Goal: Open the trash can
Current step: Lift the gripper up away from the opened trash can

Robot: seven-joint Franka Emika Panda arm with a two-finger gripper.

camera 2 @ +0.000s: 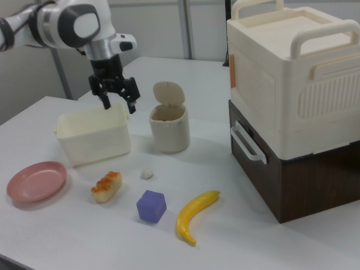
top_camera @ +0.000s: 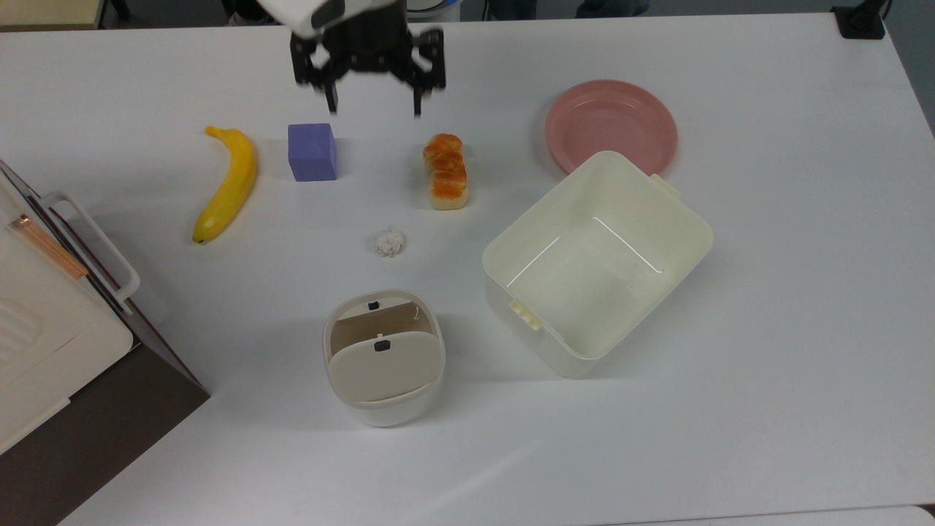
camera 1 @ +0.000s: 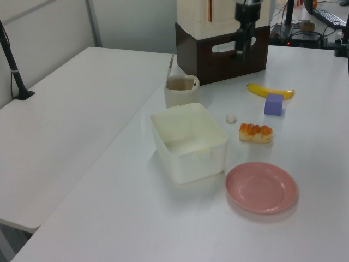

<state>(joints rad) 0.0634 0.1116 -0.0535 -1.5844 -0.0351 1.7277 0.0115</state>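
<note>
Tool (top_camera: 374,95) at the top view's upper centre, raised above the desk (top_camera: 767,329), pointing down, fingers spread wide, holding nothing. Trash can (top_camera: 384,369) at lower centre, lid (camera 2: 169,93) flipped upright. Purple cube (top_camera: 312,151) below the tool.

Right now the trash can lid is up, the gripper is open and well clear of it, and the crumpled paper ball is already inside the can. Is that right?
Not quite. The paper ball is not inside the trash can; the top view shows it lying on the table between the can and the bread. The rest holds: the lid stands up in the right view, and the gripper is open and well clear.
</note>
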